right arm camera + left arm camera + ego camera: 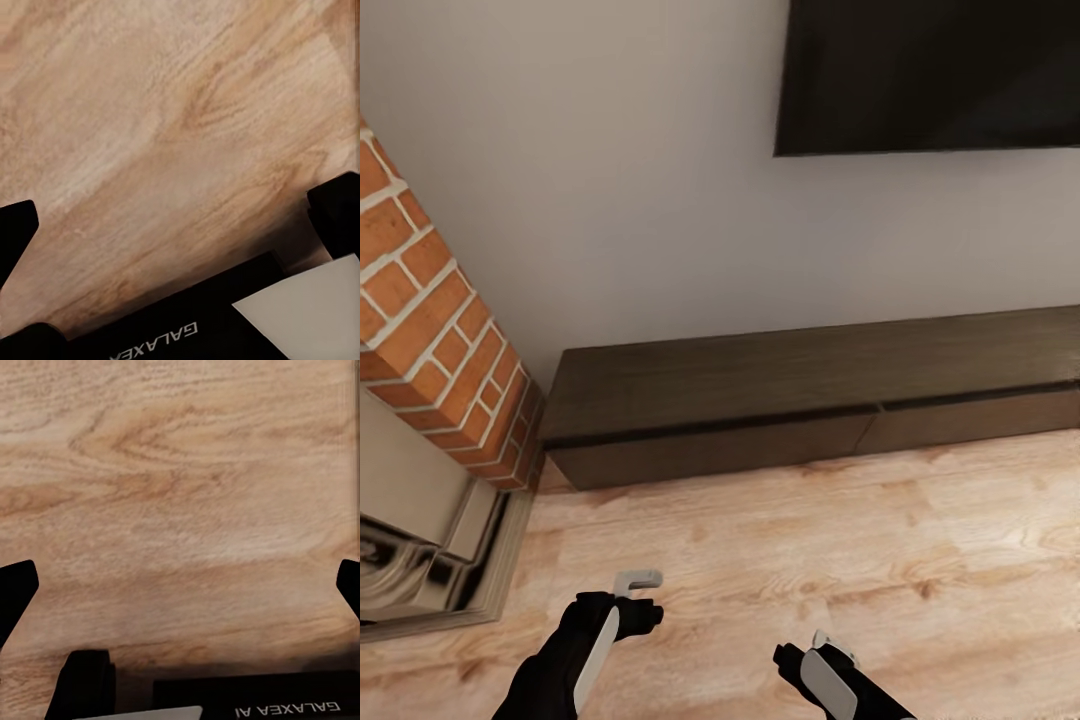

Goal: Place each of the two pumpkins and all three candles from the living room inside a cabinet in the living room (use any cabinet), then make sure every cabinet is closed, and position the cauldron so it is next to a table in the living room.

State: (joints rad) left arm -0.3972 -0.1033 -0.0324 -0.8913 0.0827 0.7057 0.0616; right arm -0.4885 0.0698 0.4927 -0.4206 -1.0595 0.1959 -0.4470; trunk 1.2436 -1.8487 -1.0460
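Head view: you face the low dark cabinet [800, 405] against the wall, its drawer fronts shut, your left gripper [622, 608] and right gripper [822, 655] both spread and empty above bare floor [880, 560], every pumpkin, candle and cauldron step apparently pending.

Bare floor [860, 560] lies open before the cabinet [810, 410]; brick fireplace [440, 330] flanks left.

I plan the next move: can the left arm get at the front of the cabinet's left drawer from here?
Probably not yet. The left gripper hangs low over bare floor, apart from the cabinet. Nothing blocks the way.
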